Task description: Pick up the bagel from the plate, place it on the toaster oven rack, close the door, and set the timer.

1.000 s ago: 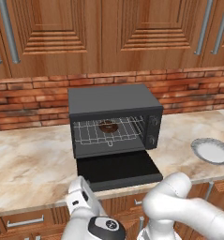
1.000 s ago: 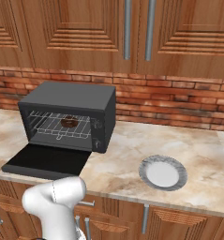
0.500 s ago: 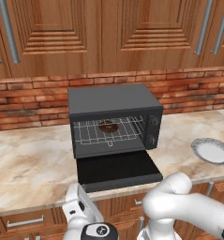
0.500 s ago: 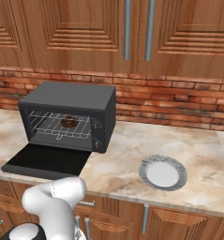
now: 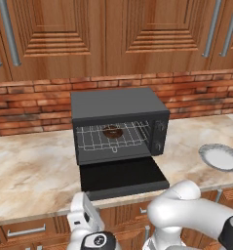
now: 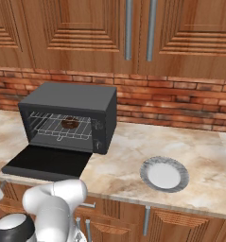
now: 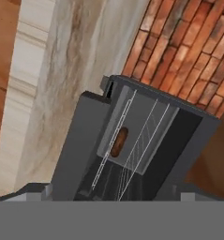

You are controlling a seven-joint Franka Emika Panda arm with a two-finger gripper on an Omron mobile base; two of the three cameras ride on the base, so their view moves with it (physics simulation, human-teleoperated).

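The robot's wrist and hand (image 5: pixel 88 229) are still at the bottom of the left base view, the top of the gripper overlapping the front edge of the surface (image 5: pixel 30 190). In the right base view the dark-capped wrist joint (image 6: pixel 10 227) has come into sight at the lower left corner.

Oven (image 5: pixel 119 103) looks matt black, its rack (image 5: pixel 113 136) thin shiny wire. Counter (image 6: pixel 133 156) is glossy beige marble, rough red brick (image 5: pixel 35 105) behind, carved wood cabinets (image 6: pixel 76 38) above the oven.
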